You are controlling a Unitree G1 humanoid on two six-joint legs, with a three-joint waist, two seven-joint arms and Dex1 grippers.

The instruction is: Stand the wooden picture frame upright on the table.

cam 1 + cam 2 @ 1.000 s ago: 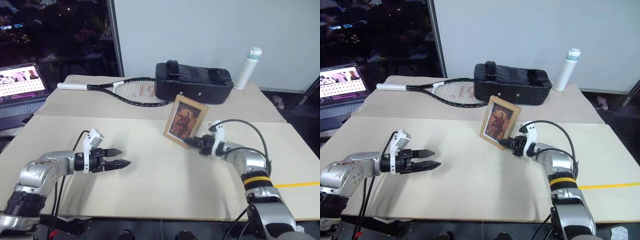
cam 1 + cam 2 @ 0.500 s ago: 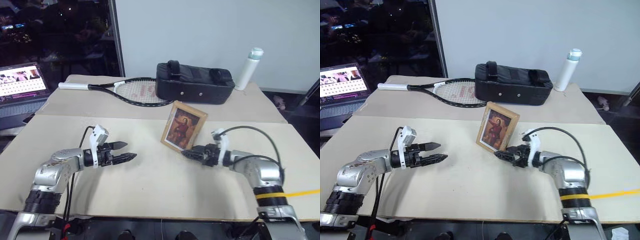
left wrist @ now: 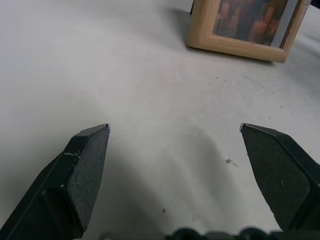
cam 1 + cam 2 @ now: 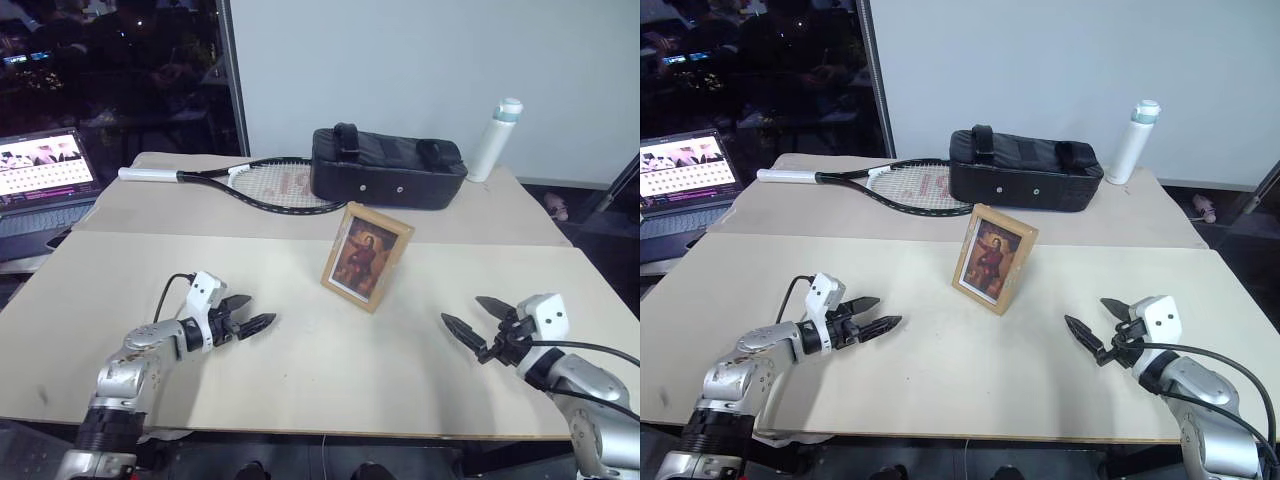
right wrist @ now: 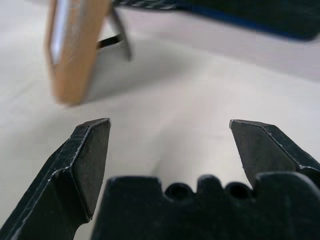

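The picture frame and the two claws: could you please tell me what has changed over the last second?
The right claw let go of the picture frame, opened and drew back to the right, clear of it. The left claw, open throughout, sank a little toward the table. The frame shifted a little toward the front and now stands on its prop; racket, black bag and bottle did not move.

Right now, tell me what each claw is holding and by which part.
Nothing is held. The left claw and the right claw are both open and empty, apart from the wooden picture frame, which stands on the table.
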